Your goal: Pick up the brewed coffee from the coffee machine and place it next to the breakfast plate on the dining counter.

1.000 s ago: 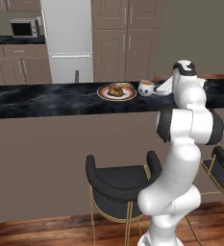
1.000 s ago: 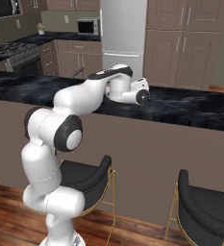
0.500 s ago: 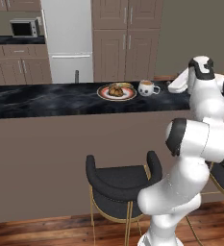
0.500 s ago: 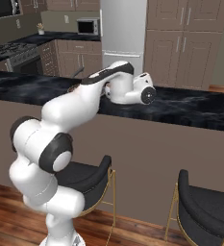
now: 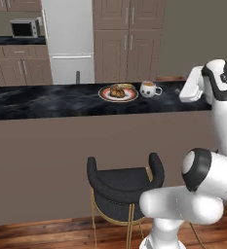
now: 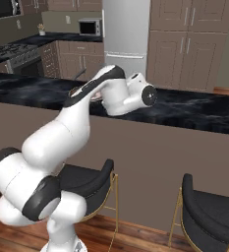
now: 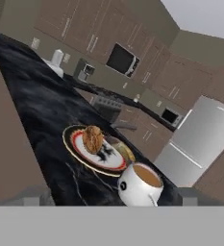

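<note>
The brewed coffee [image 5: 149, 88] is sitting upright on the dining counter [image 5: 47, 101], just beside the breakfast plate [image 5: 118, 93] on the side nearer the robot's wrist. In the left base view the white cup with dark spots is showing its handle pointing away from the plate, and a narrow strip of black marble seems to be separating cup and plate, though from this angle it is hard to say whether the two rims are touching. The hand view is looking along the counter at the same pair: the cup [image 7: 138, 184], with its brown coffee surface level, is standing in front of the plate [image 7: 95, 153], which is carrying golden-brown pastries inside a reddish ring. The gripper [image 5: 189, 91] is hanging over the counter, apart from the cup on the side away from the plate, with its jaws spread wide and nothing between them. In the right base view the white arm [image 6: 89, 103] is reaching over the counter's front edge. Behind the counter, beyond the plate, a white refrigerator [image 5: 69, 41] is standing between taupe cabinets, with a microwave [image 5: 24, 28] set to its left. A black-cushioned stool [image 5: 123, 186] is standing on the wooden floor below the counter, under the plate.
</note>
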Controlling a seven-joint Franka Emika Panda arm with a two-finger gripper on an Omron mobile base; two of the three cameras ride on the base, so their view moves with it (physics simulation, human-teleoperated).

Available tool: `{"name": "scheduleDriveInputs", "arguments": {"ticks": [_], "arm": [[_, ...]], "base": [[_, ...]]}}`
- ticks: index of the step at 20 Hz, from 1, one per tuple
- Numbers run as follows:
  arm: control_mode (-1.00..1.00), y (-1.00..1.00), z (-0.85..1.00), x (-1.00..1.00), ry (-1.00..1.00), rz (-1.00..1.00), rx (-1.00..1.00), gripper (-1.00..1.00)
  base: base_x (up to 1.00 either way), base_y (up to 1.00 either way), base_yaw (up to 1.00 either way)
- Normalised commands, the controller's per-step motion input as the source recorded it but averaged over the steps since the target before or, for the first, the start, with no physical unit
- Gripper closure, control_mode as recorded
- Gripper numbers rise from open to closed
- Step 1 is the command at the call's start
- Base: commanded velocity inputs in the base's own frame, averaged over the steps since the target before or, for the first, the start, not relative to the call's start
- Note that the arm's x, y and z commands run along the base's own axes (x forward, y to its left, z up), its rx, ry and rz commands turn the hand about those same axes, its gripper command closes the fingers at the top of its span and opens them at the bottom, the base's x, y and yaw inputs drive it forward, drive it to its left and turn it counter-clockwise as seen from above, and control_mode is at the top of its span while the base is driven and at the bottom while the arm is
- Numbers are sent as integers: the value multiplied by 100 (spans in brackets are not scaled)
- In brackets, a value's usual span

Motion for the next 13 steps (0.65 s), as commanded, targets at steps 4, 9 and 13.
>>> {"name": "scheduleDriveInputs", "arguments": {"ticks": [4,9,13], "arm": [[-100,1,0,-55,0,10,-4,-100],[-100,-9,0,-43,0,5,0,-100],[-100,-29,0,-59,0,3,0,-100]], "base": [[0,0,0],[0,0,0],[0,0,0]]}}
